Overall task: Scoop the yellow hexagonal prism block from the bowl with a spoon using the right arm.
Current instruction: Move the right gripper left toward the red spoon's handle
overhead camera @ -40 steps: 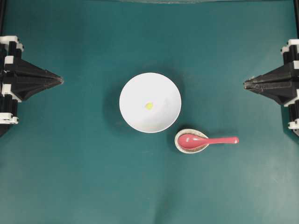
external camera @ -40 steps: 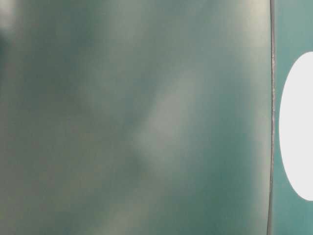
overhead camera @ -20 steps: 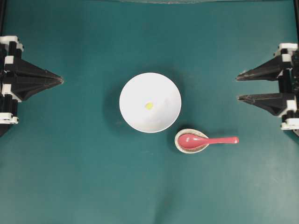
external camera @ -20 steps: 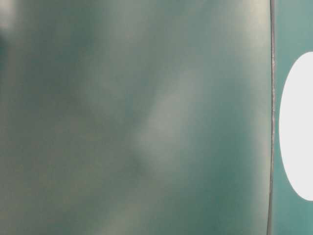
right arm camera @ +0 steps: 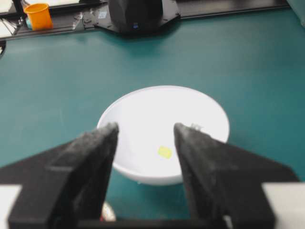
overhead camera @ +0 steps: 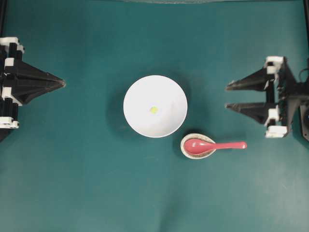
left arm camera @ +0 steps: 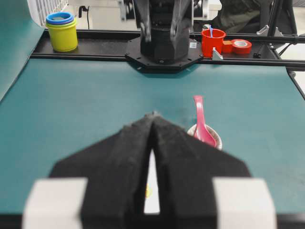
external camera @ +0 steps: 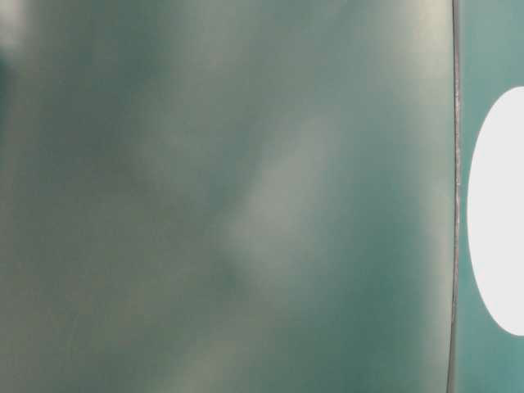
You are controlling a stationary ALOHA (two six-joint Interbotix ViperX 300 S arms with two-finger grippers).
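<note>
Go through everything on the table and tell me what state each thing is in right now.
Yellow hexagonal prism block: lying loose inside the bowl.
White bowl: upright on the table, holding only the block.
Pink-red spoon: unheld, scoop in the spoon rest, handle pointing toward the right arm's side.
Speckled spoon rest: under the scoop.
Left claw: shut, empty.
Right claw: open, empty.

A tiny yellow hexagonal prism block [overhead camera: 153, 109] lies mid-floor in the white bowl [overhead camera: 137, 94]; the pink-red spoon [overhead camera: 212, 145] rests just right of the bowl, handle pointing right.
</note>
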